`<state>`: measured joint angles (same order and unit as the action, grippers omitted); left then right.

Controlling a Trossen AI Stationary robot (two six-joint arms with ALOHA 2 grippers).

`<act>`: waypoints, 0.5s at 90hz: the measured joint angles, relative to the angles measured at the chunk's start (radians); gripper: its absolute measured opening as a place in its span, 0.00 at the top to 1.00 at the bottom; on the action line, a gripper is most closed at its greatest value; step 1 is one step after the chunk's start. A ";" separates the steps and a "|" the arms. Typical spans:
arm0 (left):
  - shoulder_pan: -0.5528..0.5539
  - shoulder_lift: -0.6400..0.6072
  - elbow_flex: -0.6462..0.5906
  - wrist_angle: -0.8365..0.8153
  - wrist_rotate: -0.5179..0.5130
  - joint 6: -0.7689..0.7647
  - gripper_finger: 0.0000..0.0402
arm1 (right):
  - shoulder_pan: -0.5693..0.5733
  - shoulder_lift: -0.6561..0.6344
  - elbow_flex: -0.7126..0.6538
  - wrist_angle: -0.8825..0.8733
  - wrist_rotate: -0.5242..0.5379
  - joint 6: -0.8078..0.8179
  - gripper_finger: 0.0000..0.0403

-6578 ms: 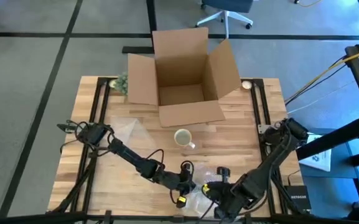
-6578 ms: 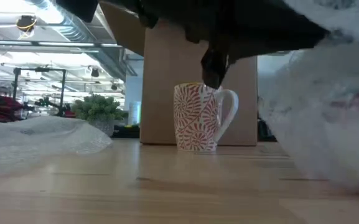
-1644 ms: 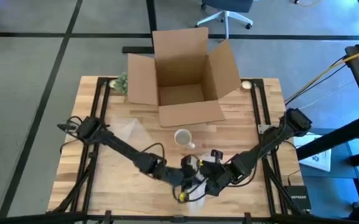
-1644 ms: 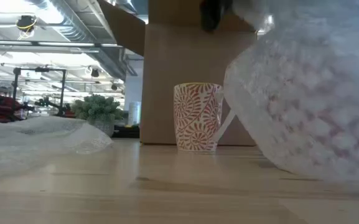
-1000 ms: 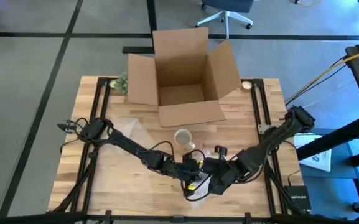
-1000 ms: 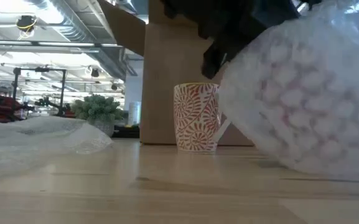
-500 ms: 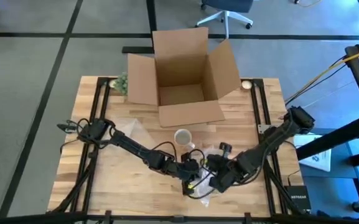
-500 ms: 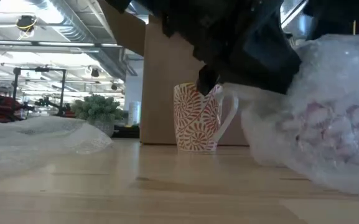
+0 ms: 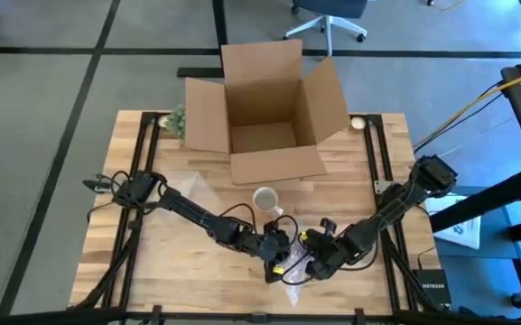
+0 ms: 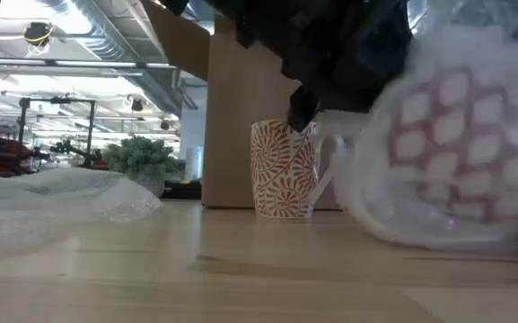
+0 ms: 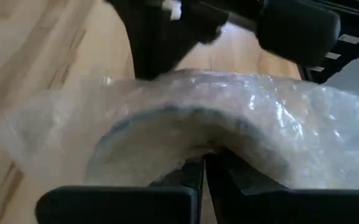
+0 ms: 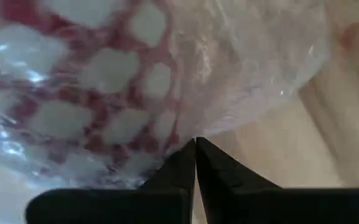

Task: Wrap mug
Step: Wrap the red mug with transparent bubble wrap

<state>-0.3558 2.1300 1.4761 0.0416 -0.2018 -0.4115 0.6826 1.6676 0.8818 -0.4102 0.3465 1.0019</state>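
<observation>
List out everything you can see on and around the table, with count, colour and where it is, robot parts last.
Open brown cardboard box: one, far side of table.
Patterned red-and-white ceramic mug: one, upright in front of the box.
Clear bubble wrap bundle around a red-and-white checked object: one, near table centre, between both claws.
Loose clear bubble wrap sheet: one, left side of table.
Small green potted plant: one, far left corner beside the box.
Wooden slatted table: one, light brown.
Grey office chair: one, on floor beyond the table.
Left claw: black, shut on the bundle's wrap.
Right claw: black, shut on the bundle's wrap.
</observation>
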 joint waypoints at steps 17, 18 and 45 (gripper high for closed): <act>0.007 0.000 0.000 0.019 0.101 -0.013 1.00 | -0.033 0.036 -0.010 0.166 0.024 -0.084 1.00; 0.007 0.000 0.000 0.023 0.104 -0.015 1.00 | -0.036 0.041 -0.010 0.178 0.026 -0.091 1.00; -0.030 0.000 0.056 -0.085 0.122 -0.034 1.00 | -0.073 0.155 0.016 0.425 0.121 -0.202 1.00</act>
<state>-0.3856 2.1300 1.5325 -0.0435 -0.0797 -0.4458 0.6098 1.8224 0.8978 0.0149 0.4675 0.7998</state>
